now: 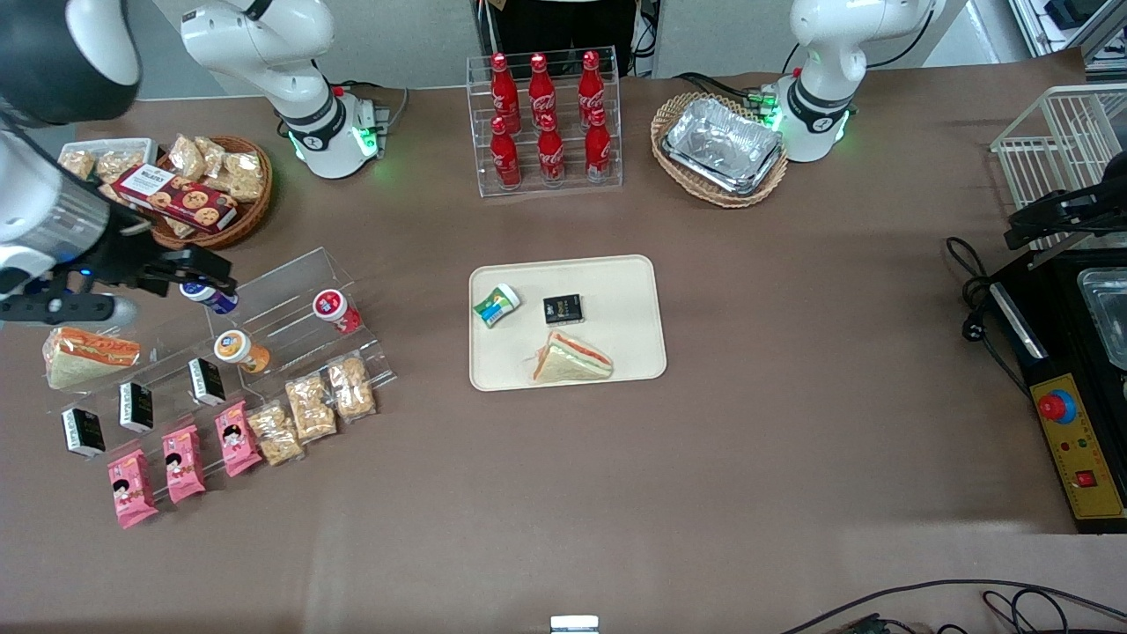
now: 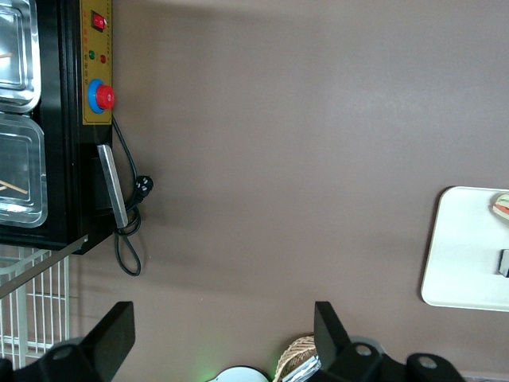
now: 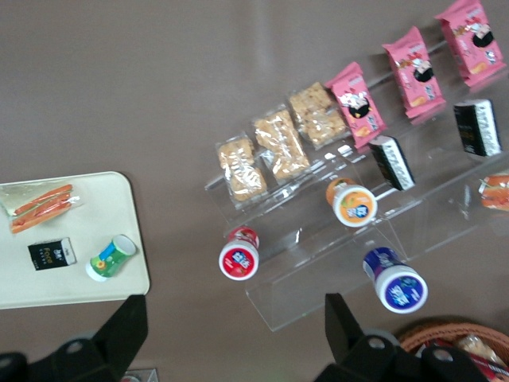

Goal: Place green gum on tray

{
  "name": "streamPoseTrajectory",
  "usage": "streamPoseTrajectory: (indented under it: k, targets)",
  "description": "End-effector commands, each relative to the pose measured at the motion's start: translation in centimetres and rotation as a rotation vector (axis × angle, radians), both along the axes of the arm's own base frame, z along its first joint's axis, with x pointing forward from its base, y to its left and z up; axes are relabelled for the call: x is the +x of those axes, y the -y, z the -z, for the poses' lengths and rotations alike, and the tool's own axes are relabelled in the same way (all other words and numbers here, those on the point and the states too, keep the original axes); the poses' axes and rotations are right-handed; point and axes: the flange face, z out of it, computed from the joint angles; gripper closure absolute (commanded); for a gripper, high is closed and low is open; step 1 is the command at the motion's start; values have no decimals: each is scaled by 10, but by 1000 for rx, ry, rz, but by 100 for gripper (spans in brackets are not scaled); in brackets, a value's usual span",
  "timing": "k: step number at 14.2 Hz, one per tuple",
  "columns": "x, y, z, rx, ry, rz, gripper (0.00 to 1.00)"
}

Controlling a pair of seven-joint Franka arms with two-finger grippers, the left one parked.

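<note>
The green gum [image 1: 497, 305] lies on its side on the cream tray [image 1: 627, 345], near the tray's corner toward the working arm's end. It also shows in the right wrist view [image 3: 111, 257] on the tray [image 3: 111, 208]. My right gripper [image 1: 195, 267] hangs open and empty above the clear display stand [image 1: 290, 304], well away from the tray. In the right wrist view the gripper [image 3: 235, 326] has its fingers [image 3: 340, 322] wide apart with nothing between them.
On the tray lie a black box [image 1: 563, 309] and a wrapped sandwich [image 1: 570, 361]. The stand holds blue [image 1: 211, 296], red [image 1: 335, 309] and orange [image 1: 239, 350] bottles, black boxes, pink packets and cracker bags. A cola rack [image 1: 546, 119], snack basket [image 1: 207, 189] and foil-tray basket [image 1: 722, 145] stand farther away.
</note>
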Motion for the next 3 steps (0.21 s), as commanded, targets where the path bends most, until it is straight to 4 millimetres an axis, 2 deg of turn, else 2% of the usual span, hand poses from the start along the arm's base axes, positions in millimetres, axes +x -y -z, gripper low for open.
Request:
streamPoseTrajectory:
  k: [1,3]
  targets:
    - [15,18,-14,-21,-49,12,0]
    - [15,19,-14,-22,-54,13,0]
